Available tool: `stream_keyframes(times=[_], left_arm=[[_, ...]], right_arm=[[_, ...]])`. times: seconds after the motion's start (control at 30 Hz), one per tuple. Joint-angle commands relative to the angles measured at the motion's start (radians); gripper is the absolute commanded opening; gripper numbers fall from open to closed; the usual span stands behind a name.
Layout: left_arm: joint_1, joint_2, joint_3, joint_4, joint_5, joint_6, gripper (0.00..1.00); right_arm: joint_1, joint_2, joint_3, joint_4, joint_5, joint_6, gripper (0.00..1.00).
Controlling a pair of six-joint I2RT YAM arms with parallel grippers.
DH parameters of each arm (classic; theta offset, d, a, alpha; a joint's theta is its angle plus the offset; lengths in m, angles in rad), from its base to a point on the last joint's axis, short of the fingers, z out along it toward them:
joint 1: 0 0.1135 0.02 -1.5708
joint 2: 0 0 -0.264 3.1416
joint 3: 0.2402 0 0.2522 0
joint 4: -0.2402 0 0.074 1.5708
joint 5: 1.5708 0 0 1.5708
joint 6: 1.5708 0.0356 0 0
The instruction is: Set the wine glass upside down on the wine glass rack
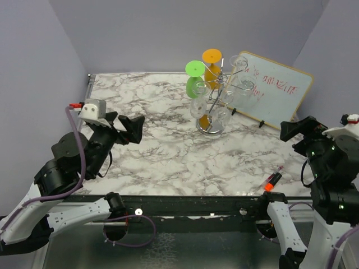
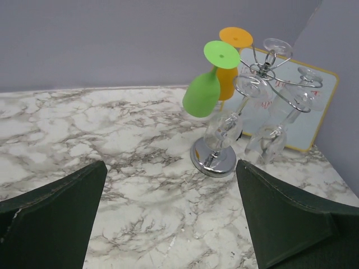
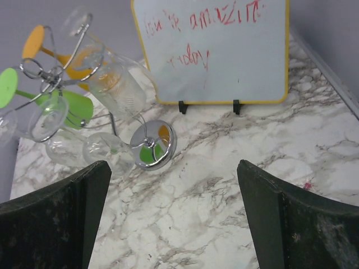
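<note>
The chrome wine glass rack (image 1: 210,128) stands at the back middle of the marble table. A green wine glass (image 1: 196,85), an orange one (image 1: 212,68) and several clear ones (image 1: 241,89) hang upside down from its arms. In the left wrist view the rack's round base (image 2: 213,158) lies ahead, right of centre. My left gripper (image 1: 130,126) hovers open and empty over the left of the table, well short of the rack; its jaws (image 2: 171,165) stand wide. My right gripper (image 1: 291,131) is open and empty at the right, facing the rack (image 3: 152,144).
A white board (image 1: 275,92) with red writing leans on stands just behind and right of the rack. A red marker (image 1: 273,179) lies near the front right edge. Purple walls close in the table at the back and on both sides.
</note>
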Motion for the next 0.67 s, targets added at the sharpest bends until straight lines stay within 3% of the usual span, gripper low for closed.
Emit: stream_keyframes(times=[0.0,0.3,0.63], left_arm=[[0.002,-0.018,0.087,-0.152,-0.073,0.024,0.99],[0.002,-0.05,0.212,-0.288,-0.152,0.047,0.99],[0.002,-0.061,0.205,-0.304,-0.149,0.04,0.99]], right_arm=[[0.0,-0.016,0.093,-0.151,0.08,-0.038,1.0],[-0.001,-0.014,0.195,-0.195,0.136,-0.056,1.0],[0.0,-0.007,0.196,-0.186,0.099,-0.051,1.0]])
